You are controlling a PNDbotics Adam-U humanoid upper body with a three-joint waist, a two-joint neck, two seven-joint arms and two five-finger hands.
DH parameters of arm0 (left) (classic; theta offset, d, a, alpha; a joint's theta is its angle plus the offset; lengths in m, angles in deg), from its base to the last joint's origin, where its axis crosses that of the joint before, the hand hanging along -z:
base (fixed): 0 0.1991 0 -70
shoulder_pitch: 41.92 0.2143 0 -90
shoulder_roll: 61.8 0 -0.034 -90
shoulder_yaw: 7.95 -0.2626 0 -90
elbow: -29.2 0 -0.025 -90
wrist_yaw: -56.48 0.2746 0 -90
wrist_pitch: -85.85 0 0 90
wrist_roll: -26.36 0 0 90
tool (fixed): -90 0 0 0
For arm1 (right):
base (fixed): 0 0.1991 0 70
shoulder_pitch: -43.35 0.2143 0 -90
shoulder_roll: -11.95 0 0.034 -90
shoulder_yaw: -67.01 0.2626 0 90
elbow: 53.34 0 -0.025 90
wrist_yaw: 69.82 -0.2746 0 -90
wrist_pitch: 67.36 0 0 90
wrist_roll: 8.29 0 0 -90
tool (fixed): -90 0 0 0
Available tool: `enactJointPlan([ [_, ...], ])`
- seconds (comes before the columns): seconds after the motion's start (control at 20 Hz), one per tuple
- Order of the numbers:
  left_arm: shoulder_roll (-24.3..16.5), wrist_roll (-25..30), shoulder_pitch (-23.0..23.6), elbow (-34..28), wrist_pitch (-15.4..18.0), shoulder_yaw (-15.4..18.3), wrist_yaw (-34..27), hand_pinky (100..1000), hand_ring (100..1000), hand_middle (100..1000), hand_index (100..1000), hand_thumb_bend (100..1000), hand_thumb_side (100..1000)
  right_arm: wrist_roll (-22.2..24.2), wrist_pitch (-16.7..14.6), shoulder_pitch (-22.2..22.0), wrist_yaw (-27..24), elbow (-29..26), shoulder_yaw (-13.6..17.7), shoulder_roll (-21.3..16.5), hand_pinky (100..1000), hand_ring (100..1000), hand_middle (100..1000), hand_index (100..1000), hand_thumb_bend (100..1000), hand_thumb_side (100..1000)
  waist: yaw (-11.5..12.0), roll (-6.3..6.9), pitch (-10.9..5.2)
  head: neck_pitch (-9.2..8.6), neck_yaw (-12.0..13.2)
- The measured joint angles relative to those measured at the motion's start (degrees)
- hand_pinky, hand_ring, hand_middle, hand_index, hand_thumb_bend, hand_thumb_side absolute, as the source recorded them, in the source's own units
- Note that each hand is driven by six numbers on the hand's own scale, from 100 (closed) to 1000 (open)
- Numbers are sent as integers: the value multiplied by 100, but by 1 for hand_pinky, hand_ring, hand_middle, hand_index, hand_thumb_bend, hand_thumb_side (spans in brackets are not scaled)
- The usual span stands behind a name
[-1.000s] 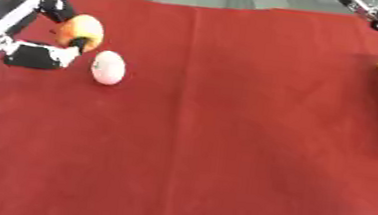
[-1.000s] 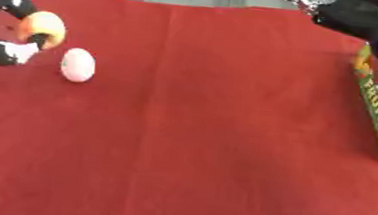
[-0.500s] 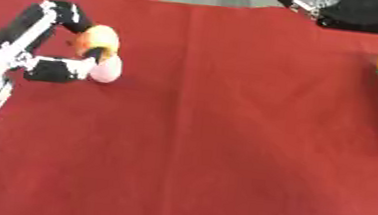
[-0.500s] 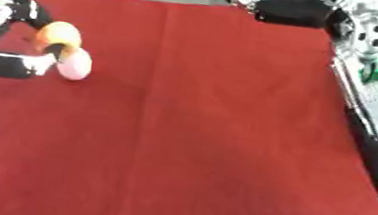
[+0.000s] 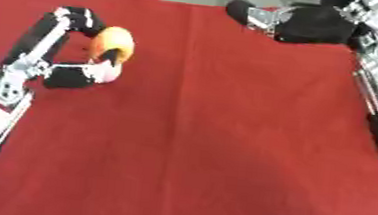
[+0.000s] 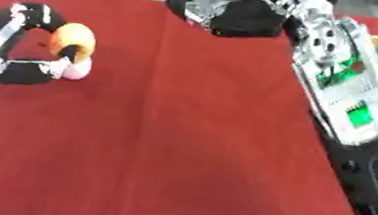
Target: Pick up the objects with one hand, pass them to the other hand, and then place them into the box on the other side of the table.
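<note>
Orange ball [image 5: 113, 44] pinched within curled left hand [image 5: 74, 47], pale egg-shaped object [image 6: 77, 69] beneath.

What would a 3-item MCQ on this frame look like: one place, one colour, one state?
1. Where is the orange object?
A. at the left hand
B. at the right hand
C. mid-table

2. What colour is the tablecloth?
A. blue
B. red
C. green

3. What is the left hand doing?
A. resting flat and open
B. out of view
C. curled around the orange object

Answers:
1 A, it sits between that hand's fingers near the left edge.
2 B, the cloth is red throughout.
3 C, finger and thumb wrap the object, with a pale object just beneath.
</note>
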Motion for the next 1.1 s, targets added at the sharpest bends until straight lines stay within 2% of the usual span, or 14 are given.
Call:
enactJointPlan([
  [0.2,115,-9,1,31,79,-44,0,704,679,573,503,131,167,162,70,2,104,57,-129,82,790,804,738,786,579,268,3,-1,0,0,0],
  [0.25,128,3,1,31,101,-66,0,703,678,573,503,130,167,194,91,2,136,67,-156,101,790,805,739,787,615,243,3,-1,0,0,0],
  [0.3,145,15,1,31,122,-76,0,703,678,573,503,129,166,232,102,2,174,79,-184,125,790,805,740,787,594,262,4,-1,0,0,0],
  [0.65,173,70,22,-54,268,-143,42,700,677,572,502,130,160,488,121,2,451,100,-283,181,793,809,745,793,633,238,9,-1,0,-2,6],
  [1.1,281,256,40,-191,399,-272,45,697,675,571,502,125,164,800,34,45,748,207,-448,331,795,810,747,794,632,240,43,-1,0,-3,2],
])
